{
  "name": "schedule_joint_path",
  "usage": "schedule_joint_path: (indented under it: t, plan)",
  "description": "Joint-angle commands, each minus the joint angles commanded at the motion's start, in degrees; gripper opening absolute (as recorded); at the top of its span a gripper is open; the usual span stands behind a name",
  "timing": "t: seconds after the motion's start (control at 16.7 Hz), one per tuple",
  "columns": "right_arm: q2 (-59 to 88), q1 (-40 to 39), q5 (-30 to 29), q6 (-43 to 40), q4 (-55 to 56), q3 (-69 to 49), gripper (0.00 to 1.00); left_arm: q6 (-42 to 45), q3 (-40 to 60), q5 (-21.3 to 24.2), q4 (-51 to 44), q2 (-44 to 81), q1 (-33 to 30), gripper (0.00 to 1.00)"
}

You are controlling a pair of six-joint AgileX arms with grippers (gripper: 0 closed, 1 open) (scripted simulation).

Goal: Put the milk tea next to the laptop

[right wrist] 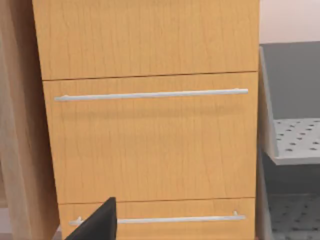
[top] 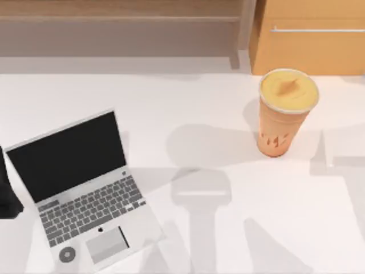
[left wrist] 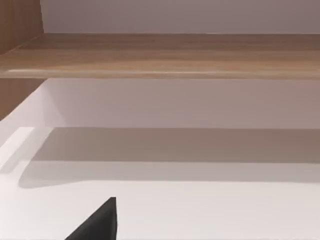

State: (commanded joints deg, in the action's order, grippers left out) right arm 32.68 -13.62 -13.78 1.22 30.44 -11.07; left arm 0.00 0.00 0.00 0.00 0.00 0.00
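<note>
Standing upright on the far right of the white tabletop (top: 217,114), the milk tea (top: 284,114) waits well apart from the laptop (top: 85,191), which sits open at the near left with its black screen tilted back and its keyboard, trackpad and round sticker facing the near edge. Bare tabletop lies between the two, so I judge the task not yet begun: the cup must cross from right to left to end up beside the laptop.

At the far left edge of the top view a dark piece of my left arm (top: 8,191) shows just beside the laptop's screen; my left wrist view looks across bare tabletop toward a wooden shelf (left wrist: 165,55) at the far side. My right wrist view faces an orange-wood drawer cabinet (right wrist: 150,140) with silver bar handles, beside a grey perforated rack (right wrist: 295,140). How wide either end effector stands I cannot tell.

Because the cup sits on the right, I judge my right arm the natural one to fetch it. Its tall, tapered shape suggests a grip low on the wall to keep it from tipping. Open space to the right of the laptop's keyboard looks like the fitting spot.
</note>
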Motion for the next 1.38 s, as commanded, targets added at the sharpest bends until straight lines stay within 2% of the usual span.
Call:
schedule_joint_path:
  t: [0.3,0.72,1.08,1.38]
  plan:
    - [30.65,-11.06,-12.59,1.59,23.02,-5.38,1.0,0.0,0.0,0.0,0.0,0.0,0.0,1.0]
    - [61.97,-24.76,-27.71,3.98,44.41,-8.31,1.0,0.0,0.0,0.0,0.0,0.0,0.0,1.0]
    - [76.94,-32.67,-34.6,5.57,52.15,-7.5,1.0,0.0,0.0,0.0,0.0,0.0,0.0,1.0]
    - [78.7,-33.85,-35.48,5.84,53.08,-7.26,1.0,0.0,0.0,0.0,0.0,0.0,0.0,1.0]
